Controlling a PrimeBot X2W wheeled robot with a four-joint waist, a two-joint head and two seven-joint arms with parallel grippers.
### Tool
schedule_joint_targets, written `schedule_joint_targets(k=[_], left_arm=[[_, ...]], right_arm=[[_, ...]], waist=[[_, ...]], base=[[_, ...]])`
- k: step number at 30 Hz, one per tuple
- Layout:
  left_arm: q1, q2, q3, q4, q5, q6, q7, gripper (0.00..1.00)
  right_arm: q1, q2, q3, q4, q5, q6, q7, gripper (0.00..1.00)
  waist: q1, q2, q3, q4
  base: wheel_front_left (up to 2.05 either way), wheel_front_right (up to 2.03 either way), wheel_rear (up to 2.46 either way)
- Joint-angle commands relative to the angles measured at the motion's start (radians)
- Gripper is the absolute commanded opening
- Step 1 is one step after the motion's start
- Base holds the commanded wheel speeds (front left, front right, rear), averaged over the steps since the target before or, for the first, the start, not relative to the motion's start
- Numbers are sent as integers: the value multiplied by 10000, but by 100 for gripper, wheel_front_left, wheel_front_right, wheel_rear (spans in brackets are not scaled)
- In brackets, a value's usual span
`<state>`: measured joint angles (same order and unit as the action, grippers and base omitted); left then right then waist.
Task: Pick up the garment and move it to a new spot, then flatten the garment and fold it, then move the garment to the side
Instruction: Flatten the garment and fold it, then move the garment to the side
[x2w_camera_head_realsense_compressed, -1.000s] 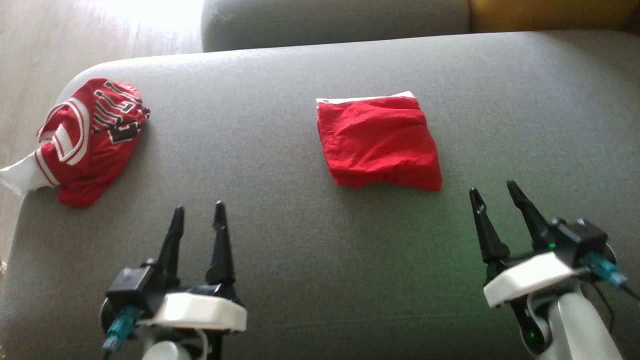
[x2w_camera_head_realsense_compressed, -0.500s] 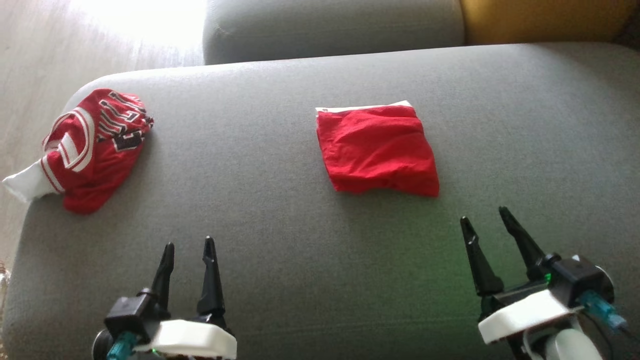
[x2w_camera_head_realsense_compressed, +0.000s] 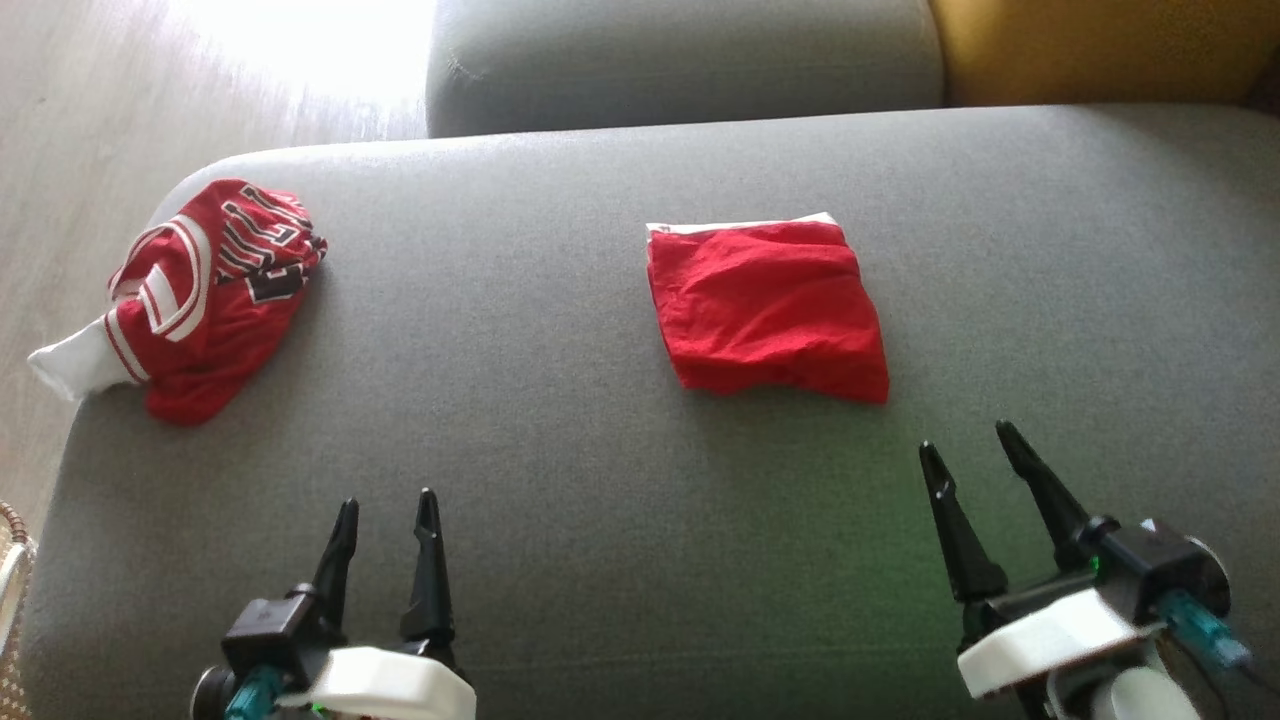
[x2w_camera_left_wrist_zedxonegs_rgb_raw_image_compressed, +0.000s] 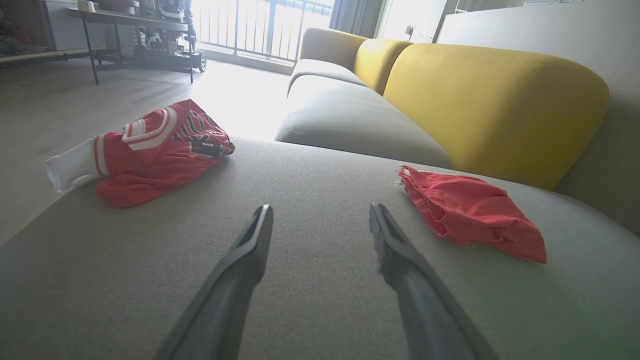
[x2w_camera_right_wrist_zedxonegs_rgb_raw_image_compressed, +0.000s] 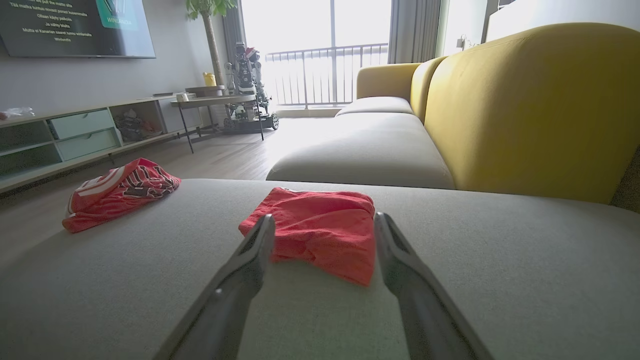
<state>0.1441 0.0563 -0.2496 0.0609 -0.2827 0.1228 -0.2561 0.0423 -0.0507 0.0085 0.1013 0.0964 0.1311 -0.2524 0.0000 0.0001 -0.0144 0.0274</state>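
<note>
On the grey cushion (x2w_camera_head_realsense_compressed: 560, 480) the red garment (x2w_camera_head_realsense_compressed: 768, 305) lies folded and wrinkled, both jaws spread, empty.

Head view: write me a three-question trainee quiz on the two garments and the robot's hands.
1. True or false: the left hand is shut on the crumpled jersey.
2. Which is nearer the folded red garment? A) the left hand B) the right hand C) the crumpled jersey
3. Fill in: the folded red garment's far edge shows a ___ strip.

Key: 1. False: both hands are open and hold nothing, and the jersey lies apart from them. 2. B. 3. white.
</note>
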Motion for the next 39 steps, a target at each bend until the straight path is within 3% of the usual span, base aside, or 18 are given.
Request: schedule_joint_targets(k=[1, 32, 39], left_arm=[[-257, -60, 304, -297, 64, -49, -57, 100], [-291, -60, 266, -255, 210, -131, -57, 100], [-422, -60, 108, -363, 125, -93, -57, 100]], right_arm=[[-44, 3, 181, -353, -18, -4, -93, 100], [7, 5, 26, -281, 207, -4, -93, 100], [-705, 5, 233, 751, 374, -4, -93, 100]], waist=[[0, -1, -31, 17], [0, -1, 27, 201], [0, -1, 227, 217]], base=[[0, 0, 0], [0, 0, 0], [0, 0, 0]])
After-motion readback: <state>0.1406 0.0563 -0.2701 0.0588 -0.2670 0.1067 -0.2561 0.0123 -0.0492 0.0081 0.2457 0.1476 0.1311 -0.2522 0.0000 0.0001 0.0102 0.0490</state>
